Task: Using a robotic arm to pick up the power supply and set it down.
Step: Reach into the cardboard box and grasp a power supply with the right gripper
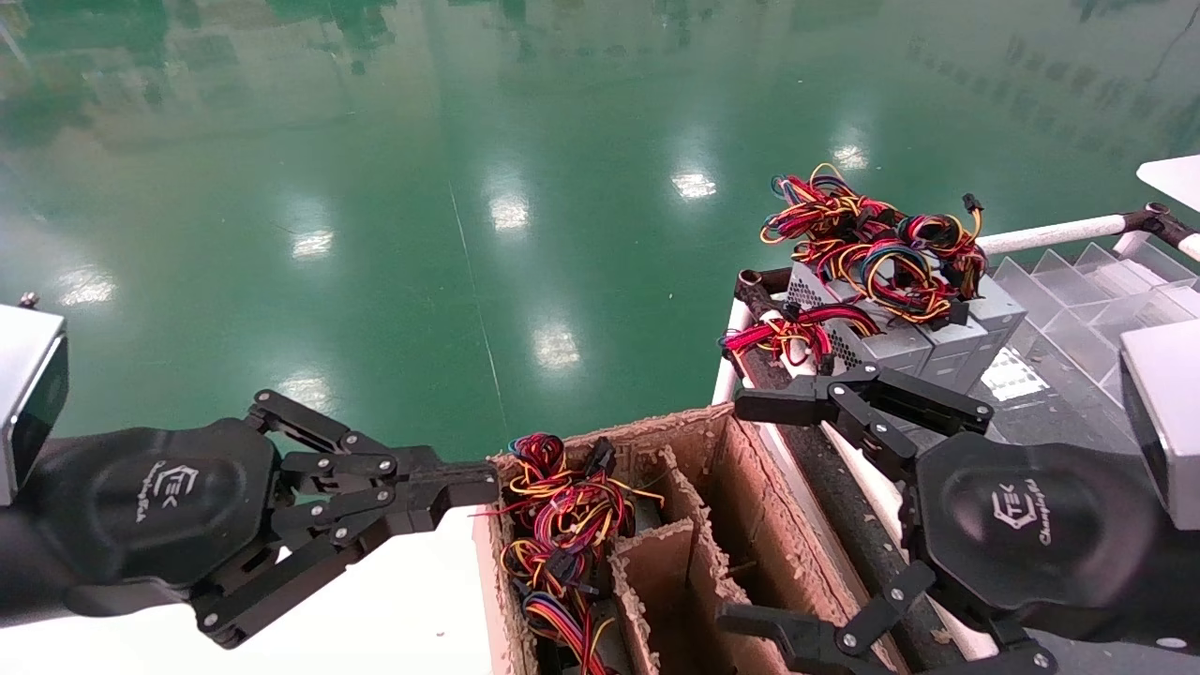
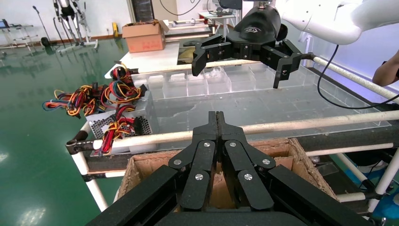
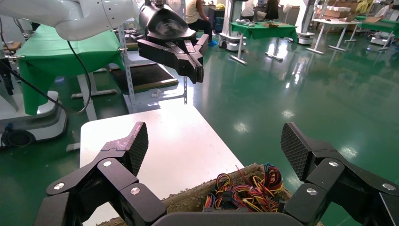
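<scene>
While right gripper [image 1: 764, 511] fingers gape | left gripper [image 2: 216, 117] pinched | power supply [image 1: 914, 333] untouched

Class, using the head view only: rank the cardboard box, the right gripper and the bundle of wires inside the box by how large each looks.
1. Cardboard box, though cut off by the frame's edge.
2. Right gripper, open; it is nearer the camera, so its rank is unsure.
3. Bundle of wires in the box.
</scene>
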